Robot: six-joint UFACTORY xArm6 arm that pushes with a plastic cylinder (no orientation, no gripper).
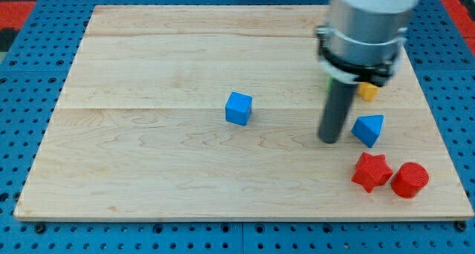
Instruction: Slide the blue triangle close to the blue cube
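the wooden board [148,165] fills most of the frame, lying on a blue pegboard surface [30,83]. the arm's grey cylinder body [367,20] comes down from the upper right, ending in the dark rod. there is no gripper here, so nothing is held; my tip [329,139] rests on the board right of centre, just left of the blue triangle [369,129], close but whether touching i cannot tell. the blue cube [239,108] sits near the centre, well apart to the left of the triangle. at lower right, a red cylinder [410,180] and a red star [371,171] sit just beside each other. a yellow block [367,90] peeks out under the arm, shape unclear.
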